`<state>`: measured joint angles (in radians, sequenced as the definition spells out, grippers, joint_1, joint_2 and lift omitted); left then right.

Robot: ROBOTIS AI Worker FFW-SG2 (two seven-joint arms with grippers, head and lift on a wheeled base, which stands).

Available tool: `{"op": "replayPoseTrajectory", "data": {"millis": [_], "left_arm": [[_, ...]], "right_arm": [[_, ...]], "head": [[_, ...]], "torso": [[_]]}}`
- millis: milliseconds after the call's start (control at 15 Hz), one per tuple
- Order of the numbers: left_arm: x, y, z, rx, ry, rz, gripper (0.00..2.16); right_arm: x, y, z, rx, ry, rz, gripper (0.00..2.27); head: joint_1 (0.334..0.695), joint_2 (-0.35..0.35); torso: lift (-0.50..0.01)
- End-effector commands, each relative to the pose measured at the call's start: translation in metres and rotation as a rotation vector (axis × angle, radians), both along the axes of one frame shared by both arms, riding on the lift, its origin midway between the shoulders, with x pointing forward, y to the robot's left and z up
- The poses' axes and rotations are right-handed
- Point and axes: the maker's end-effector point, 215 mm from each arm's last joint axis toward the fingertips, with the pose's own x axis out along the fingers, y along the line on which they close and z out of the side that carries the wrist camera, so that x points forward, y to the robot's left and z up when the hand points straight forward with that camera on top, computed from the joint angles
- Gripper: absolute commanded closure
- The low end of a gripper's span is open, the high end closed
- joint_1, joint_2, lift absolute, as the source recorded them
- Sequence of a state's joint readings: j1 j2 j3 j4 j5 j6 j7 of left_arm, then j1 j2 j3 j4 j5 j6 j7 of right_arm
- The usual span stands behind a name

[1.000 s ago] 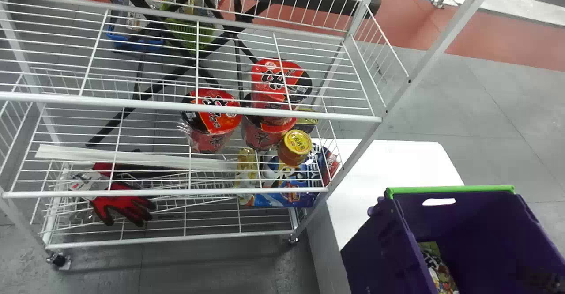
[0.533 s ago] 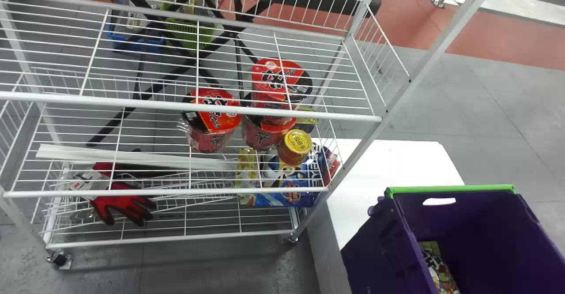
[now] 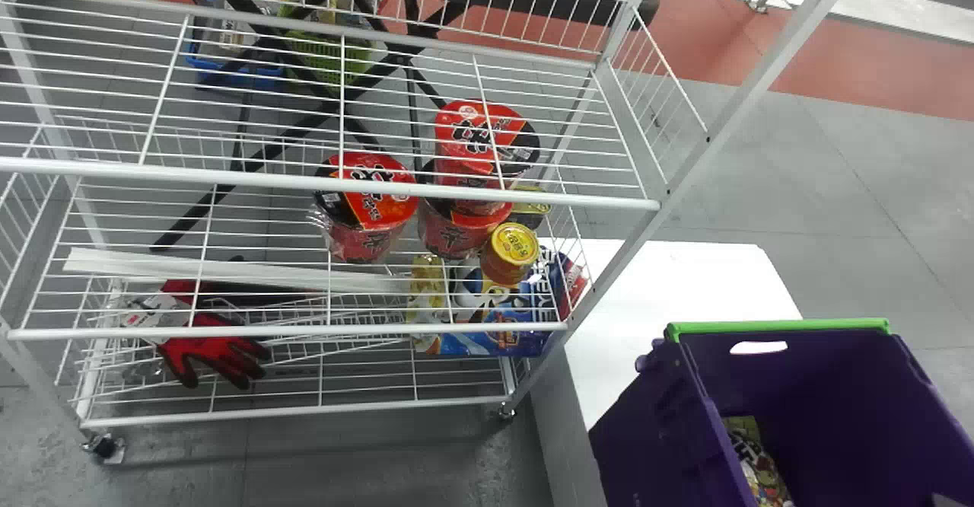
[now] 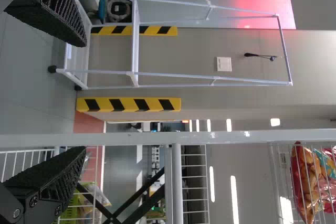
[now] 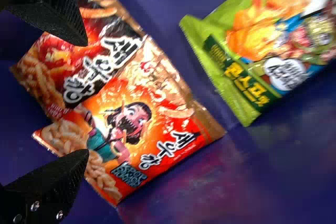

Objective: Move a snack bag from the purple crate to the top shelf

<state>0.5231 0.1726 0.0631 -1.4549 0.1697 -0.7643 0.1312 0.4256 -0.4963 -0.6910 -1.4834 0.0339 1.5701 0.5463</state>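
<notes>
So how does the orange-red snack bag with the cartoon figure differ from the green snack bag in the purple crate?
The orange-red bag has a brown end band; the green bag has a green one. The orange-red bag lies against a darker red bag, while the green bag lies apart. Both are in the purple crate.

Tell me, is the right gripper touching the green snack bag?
Apart. The right wrist view shows a gap, with purple crate floor, between the right gripper and the green snack bag.
</notes>
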Motion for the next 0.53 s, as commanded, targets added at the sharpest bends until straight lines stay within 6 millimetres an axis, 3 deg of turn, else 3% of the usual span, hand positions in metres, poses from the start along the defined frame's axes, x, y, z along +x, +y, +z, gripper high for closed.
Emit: {"op": "replayPoseTrajectory", "data": {"millis": [0,333,467], "left_arm": [[0.001,0.003,0.0,0.001,0.0,0.002,0.12],[0.003,-0.004,0.001,-0.002,-0.004,-0.014,0.12],[0.003,-0.005,0.0,-0.003,-0.002,-0.016,0.12]], "right_arm": [[-0.022,-0.002,-0.009,-0.021,0.107,0.028,0.08],[-0.057,-0.002,-0.022,-0.021,0.245,0.058,0.06],[-0.047,-0.014,-0.028,-0.043,0.213,0.107,0.06]], "head": [[0.695,-0.35],[0.695,-0.35],[0.695,-0.35]], "torso": [[-0.451],[-0.451],[-0.451]]}}
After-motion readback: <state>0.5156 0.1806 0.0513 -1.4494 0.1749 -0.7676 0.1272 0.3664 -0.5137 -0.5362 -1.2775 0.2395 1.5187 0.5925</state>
